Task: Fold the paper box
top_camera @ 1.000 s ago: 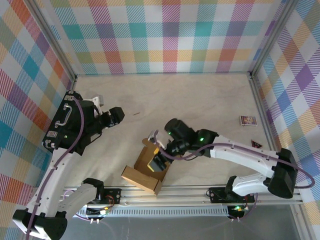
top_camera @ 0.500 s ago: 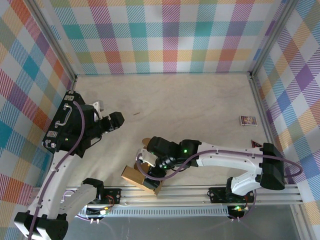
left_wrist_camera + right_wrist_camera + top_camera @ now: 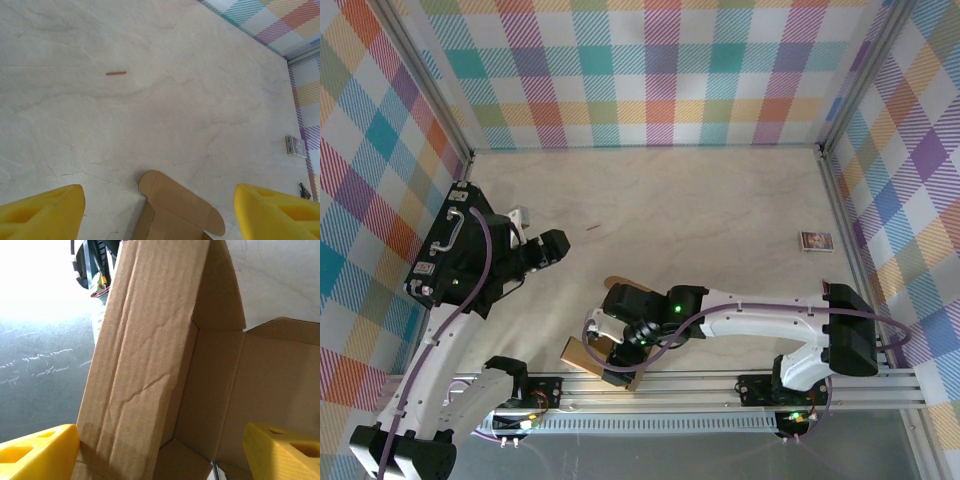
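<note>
— Where are we seeing the paper box [image 3: 578, 352]?

— It is sitting at the near edge of the table [image 3: 720, 200], a little left of centre, partly folded, with flaps standing up.

— And the right gripper [image 3: 160, 440]?

— We are seeing its jaws standing wide, with the box's cardboard wall rising between them; they are not pinching it.

— The left gripper [image 3: 157, 192]?

— It is hanging wide apart above the table on the left, carrying nothing, with a rounded flap of the box below it.
</note>
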